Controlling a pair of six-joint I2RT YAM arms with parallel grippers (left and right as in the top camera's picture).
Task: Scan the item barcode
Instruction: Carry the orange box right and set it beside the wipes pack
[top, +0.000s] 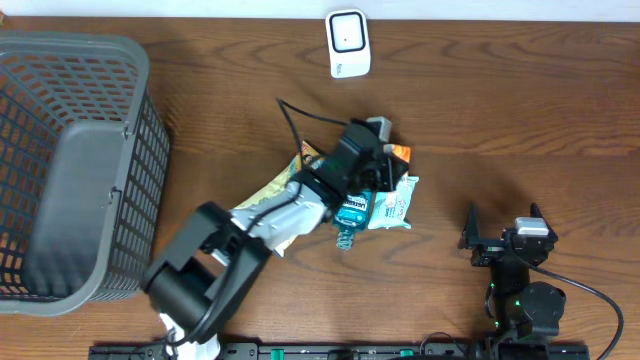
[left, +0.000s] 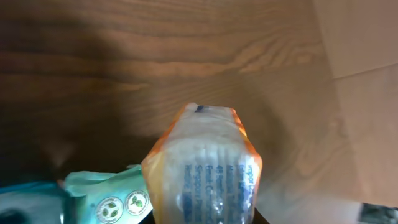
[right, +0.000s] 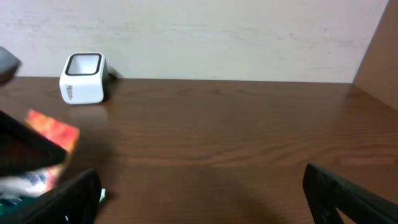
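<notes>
Tools differ: the left tool (top: 368, 142) is clamped on the orange-edged packet (left: 202, 168), a clear pouch with blue print that fills the lower middle of the left wrist view, its sealed top end pointing away from the camera. From overhead the packet shows only as an orange corner poking out beside the tool, near the middle of the worktop (top: 500, 100). How far it sits above the wood I cannot tell.

Just below the tool, partly under the left arm, lies a small heap: a teal bottle (top: 352, 210), a pale green packet (top: 395, 200) touching it on the right, and a yellowish packet (top: 300, 160) on the far side of the arm.

The right tool (right: 200, 174) stands with its dark fingers (right: 348, 193) wide apart and only bare wood between them. It sits near the front edge, well apart from the heap.

The white barcode scanner (top: 348, 43) stands upright at the far edge of the worktop, well apart from the held packet. A grey mesh basket (top: 70, 45) occupies the left end.
</notes>
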